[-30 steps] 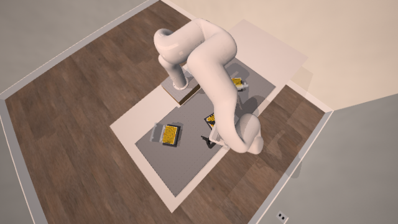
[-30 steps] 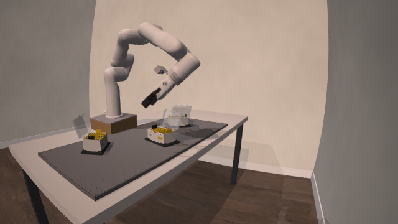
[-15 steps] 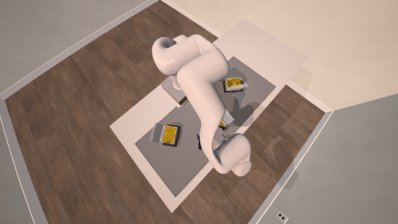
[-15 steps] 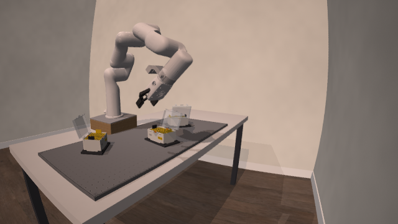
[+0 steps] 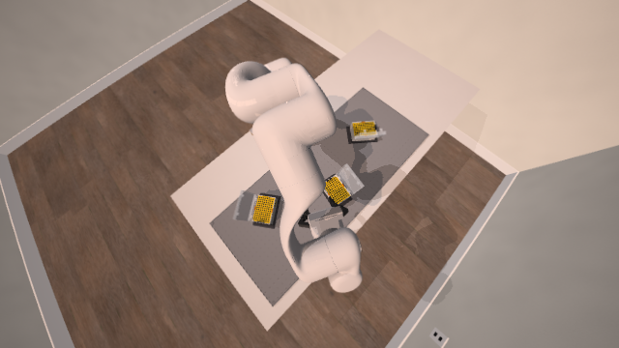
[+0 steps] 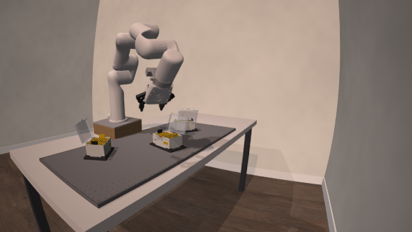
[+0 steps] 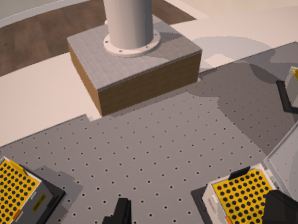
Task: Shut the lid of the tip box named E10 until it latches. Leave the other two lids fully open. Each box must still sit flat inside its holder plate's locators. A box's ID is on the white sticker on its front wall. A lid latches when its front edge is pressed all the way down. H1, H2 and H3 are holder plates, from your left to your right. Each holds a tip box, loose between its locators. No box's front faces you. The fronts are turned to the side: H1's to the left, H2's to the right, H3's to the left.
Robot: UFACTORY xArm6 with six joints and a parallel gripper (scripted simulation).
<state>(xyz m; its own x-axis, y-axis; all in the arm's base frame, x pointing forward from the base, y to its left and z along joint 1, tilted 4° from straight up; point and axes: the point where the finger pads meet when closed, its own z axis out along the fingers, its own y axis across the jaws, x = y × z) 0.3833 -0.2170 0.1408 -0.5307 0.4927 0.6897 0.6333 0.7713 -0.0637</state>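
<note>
Exterior | claw [image 6: 154, 106] spread wide | holding nothing | above mat [image 6: 135, 161]

Above mat [image 6: 129, 167] | we see open air around the wide-open gripper [image 6: 151, 106] | upright lids on middle box [image 6: 167, 139] and far box [image 6: 188, 120] block low passes | arm pedestal [image 7: 133, 70] stands behind.
</note>
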